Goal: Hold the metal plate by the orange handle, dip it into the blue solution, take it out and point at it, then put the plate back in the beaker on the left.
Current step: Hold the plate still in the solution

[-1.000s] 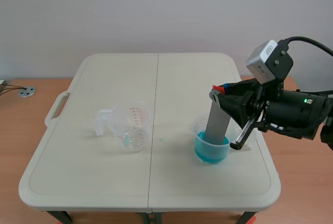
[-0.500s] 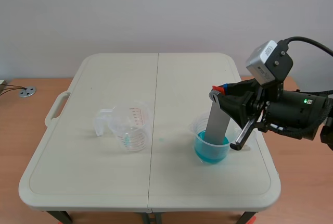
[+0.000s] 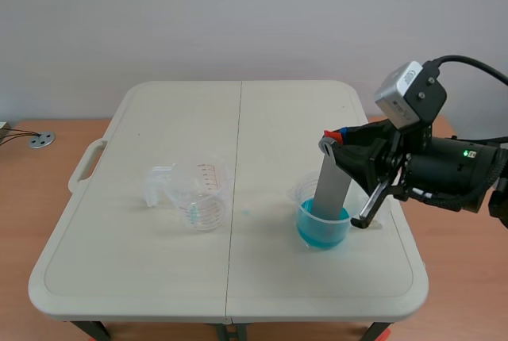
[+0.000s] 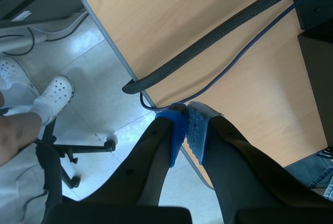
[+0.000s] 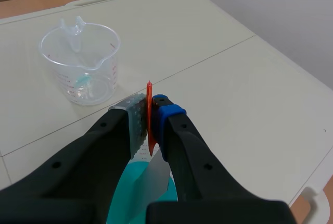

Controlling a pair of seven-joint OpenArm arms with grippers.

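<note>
Clamped from the side on the thin orange handle (image 5: 149,104) with the right gripper (image 5: 150,130), keeping the flat grey metal plate (image 3: 332,186) upright, lower end dipped in the small clear beaker of blue solution (image 3: 324,228). Well left of that beaker, apart: the clear plastic measuring beaker (image 3: 198,192). To be cleared on lifting, probably: that beaker's own rim. Nowhere near that beaker, over floor: the left gripper (image 4: 186,125), closed on nothing.

A white folding table (image 3: 159,277) rests on a wood surface (image 3: 24,222), a round metal disc (image 3: 41,140) lying nearby.
</note>
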